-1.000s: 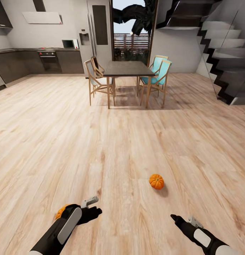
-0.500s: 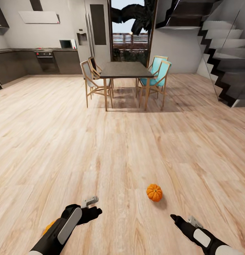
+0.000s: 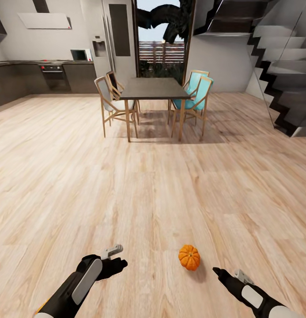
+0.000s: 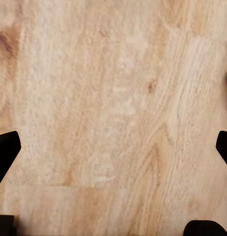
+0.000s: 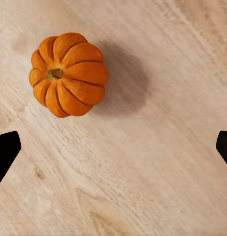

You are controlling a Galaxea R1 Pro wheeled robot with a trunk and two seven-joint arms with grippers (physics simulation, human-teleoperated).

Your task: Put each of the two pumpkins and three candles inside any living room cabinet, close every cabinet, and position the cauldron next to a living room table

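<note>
View has advanced: pumpkin (image 3: 189, 257) now near right gripper (image 3: 217, 271); both grippers spread, empty; grasp next.

Both arms low, fwd; L pincer (image 3: 112, 256) & R pincer (image 3: 223, 274) agape, empty.

The floor (image 3: 153, 185) is pale matt wood plank with visible grain and knots. The pumpkin (image 3: 189, 257), at five o'clock, looks smooth, ribbed, faintly glossy. Far chairs (image 3: 113, 104) have bare wood frames.
</note>
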